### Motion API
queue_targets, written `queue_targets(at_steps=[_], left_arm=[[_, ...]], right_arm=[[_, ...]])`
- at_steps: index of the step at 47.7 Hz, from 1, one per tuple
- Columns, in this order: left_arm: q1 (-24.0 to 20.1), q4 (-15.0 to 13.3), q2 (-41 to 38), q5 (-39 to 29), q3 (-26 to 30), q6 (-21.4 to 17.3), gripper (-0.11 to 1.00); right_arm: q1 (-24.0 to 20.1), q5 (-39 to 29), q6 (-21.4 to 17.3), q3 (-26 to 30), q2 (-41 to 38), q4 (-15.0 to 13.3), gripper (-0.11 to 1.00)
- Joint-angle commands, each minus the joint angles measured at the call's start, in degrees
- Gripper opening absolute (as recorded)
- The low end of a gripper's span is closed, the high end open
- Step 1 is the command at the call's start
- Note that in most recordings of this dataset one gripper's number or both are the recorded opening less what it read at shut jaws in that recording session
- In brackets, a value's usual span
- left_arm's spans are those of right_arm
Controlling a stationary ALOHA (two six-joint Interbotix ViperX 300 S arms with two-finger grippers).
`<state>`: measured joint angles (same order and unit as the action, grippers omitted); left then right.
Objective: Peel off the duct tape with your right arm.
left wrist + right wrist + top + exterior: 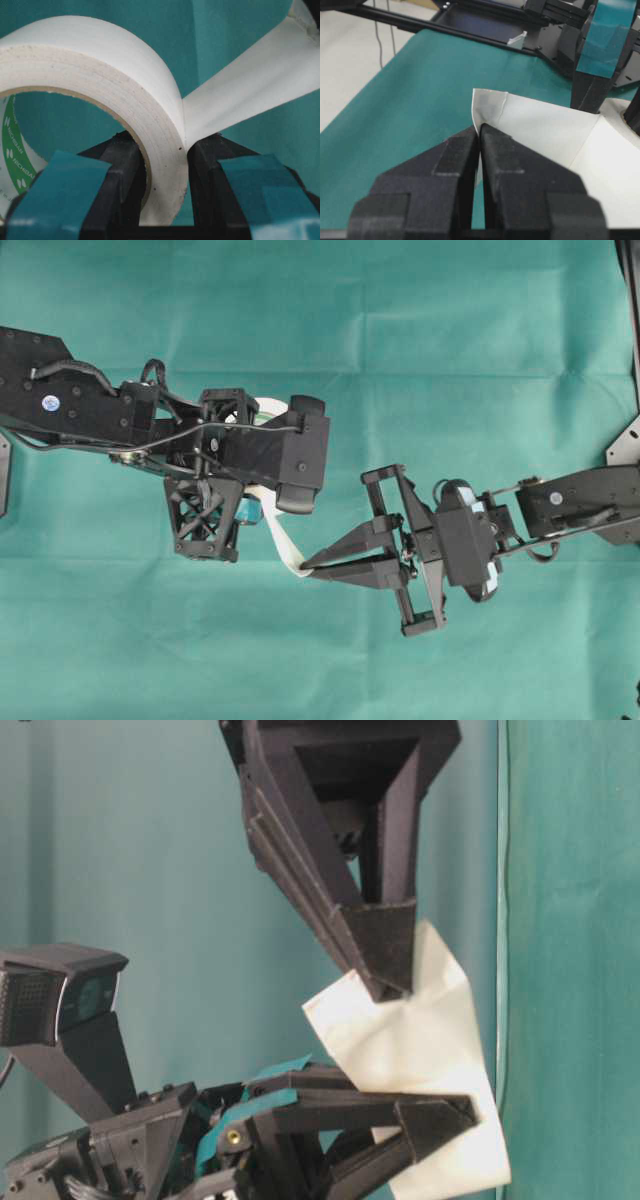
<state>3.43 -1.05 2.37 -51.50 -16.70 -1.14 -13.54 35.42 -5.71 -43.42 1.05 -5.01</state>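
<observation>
Overhead view shows the left gripper [232, 502] squeezing the duct tape [262, 412] roll so it cannot slide. The right gripper [310, 567] is pinched shut on the loose strip [283, 540], which runs from roll to fingertips, probably ready for pulling away.

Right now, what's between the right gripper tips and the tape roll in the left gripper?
Only the peeled white strip. Overhead, it spans from the duct tape roll in the left gripper to the right gripper, shut on its end. Green cloth lies below.
</observation>
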Motion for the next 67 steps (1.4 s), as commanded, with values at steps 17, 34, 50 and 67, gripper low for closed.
queue_targets(at_steps=[17,34,50,67], left_arm=[[-0.4,0.4,2.0,-0.4,1.2,-0.2,0.21],[0.0,0.4,1.9,-1.6,1.2,-0.2,0.21],[0.0,0.4,0.0,-0.5,1.3,-0.3,0.21],[0.2,0.4,-3.6,3.7,0.5,-0.3,0.21]], right_arm=[[-2.7,0.2,-0.1,1.0,0.9,-0.4,0.14],[-2.8,-0.8,-0.1,-1.1,3.5,-0.4,0.18],[-2.8,-2.2,-0.1,-4.0,7.2,-0.4,0.18],[-2.7,-2.2,-0.1,-5.6,9.4,-0.4,0.18]])
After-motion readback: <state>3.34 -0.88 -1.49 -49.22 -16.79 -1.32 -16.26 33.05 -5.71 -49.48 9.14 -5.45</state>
